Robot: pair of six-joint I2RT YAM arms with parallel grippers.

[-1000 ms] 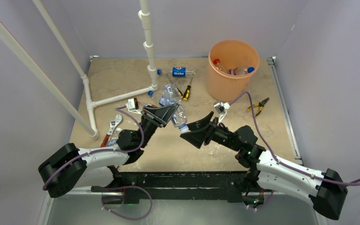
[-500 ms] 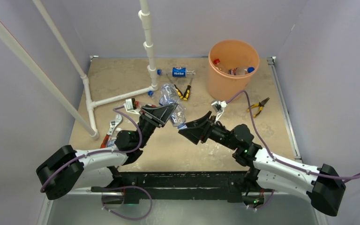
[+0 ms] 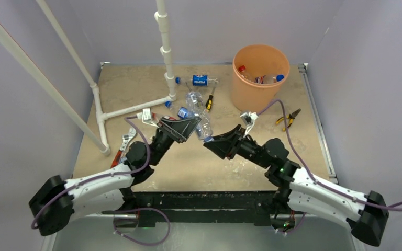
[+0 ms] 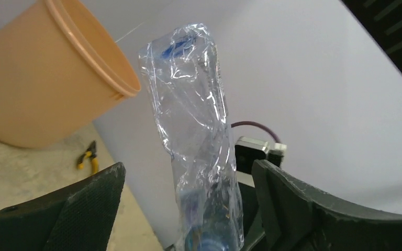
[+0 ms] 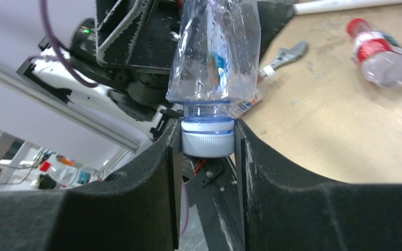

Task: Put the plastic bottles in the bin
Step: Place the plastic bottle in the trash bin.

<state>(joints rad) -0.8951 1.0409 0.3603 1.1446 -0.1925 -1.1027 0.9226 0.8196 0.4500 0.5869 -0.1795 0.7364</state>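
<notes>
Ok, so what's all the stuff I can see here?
Bucket: one, orange, far right.
Bottles inside bucket: at least two, clear, red and blue caps.
Loose bottles: at least three, clear, mid-table.
Held bottle: one, clear, pale cap, between the hands.
Pliers: one, yellow-black, right side.
Wrench: one, silver, left side.
Pipes: white, far left.
Table: one, beige.
Left hand: black, open around the held bottle.
Right hand: black, shut on its cap.
</notes>
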